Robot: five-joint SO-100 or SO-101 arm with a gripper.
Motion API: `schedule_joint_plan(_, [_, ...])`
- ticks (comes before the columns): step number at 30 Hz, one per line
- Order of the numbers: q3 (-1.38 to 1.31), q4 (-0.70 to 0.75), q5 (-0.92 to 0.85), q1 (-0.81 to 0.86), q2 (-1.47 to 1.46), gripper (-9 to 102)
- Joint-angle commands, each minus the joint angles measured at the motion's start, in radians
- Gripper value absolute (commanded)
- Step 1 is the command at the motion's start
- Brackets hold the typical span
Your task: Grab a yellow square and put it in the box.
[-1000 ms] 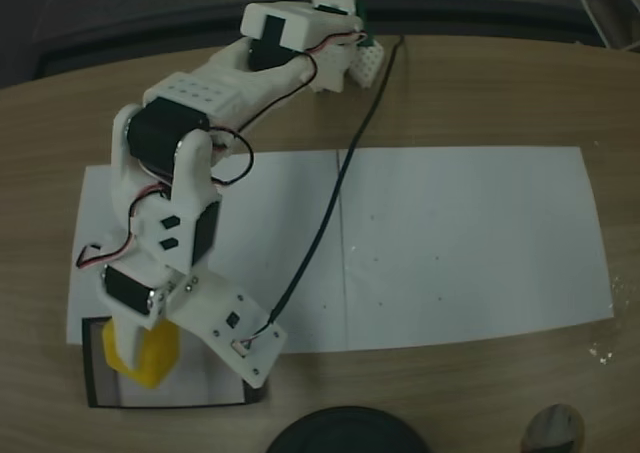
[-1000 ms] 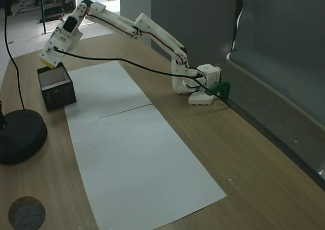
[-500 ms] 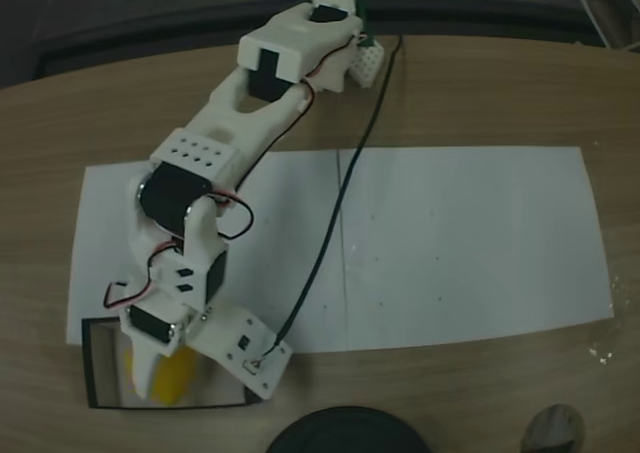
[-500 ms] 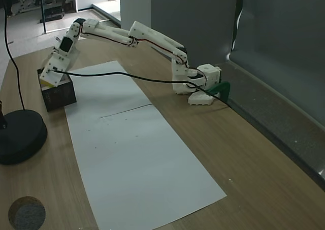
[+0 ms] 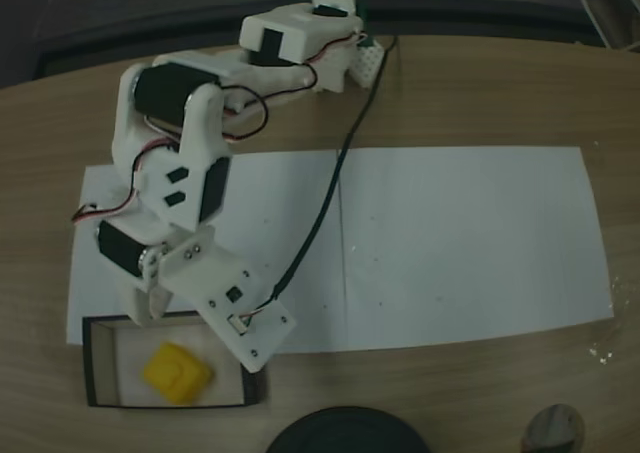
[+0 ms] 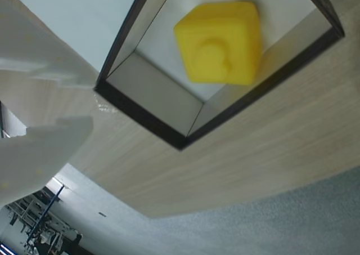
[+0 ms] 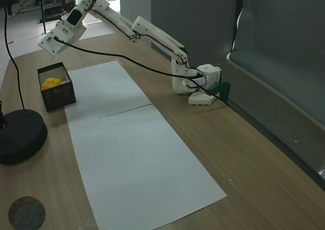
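The yellow square [image 5: 177,373] [image 6: 219,41] [image 7: 51,82] lies on the pale floor of the box [image 5: 88,363] [image 6: 147,120] [image 7: 58,94], a little tilted, with its round mark facing up. My gripper [image 5: 148,311] [image 6: 93,103] [image 7: 45,46] hangs above the box's far rim, clear of the block. It is nearly closed: in the wrist view its two white fingers [image 6: 39,148] stand slightly apart at the left with nothing between them.
A white paper sheet [image 5: 450,243] [image 7: 137,159] covers the middle of the wooden table. Beside the box stands a black round base [image 5: 345,435] [image 7: 18,136]. A black cable [image 5: 320,223] runs from the wrist to the arm's base [image 7: 203,85]. A small dark disc [image 5: 555,428] [image 7: 26,212] lies near the table's edge.
The gripper went down into the box with the yellow square, let it go, and has risen and pulled back. The square now lies loose in the box.
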Motion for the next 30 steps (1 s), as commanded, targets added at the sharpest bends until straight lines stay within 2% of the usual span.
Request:
schedule_joint_plan(1, [-0.072, 0.098, 0.026, -0.049, 0.282, 0])
schedule_joint_plan(10, [-0.064, 0.107, 0.044, -0.144, 0.707, 0])
schedule_joint_plan(19, [-0.054, 0.107, 0.041, -0.202, 0.942, 0])
schedule_joint_plan(30, [0.451, 0.103, 0.048, -0.307, 1.312, 0])
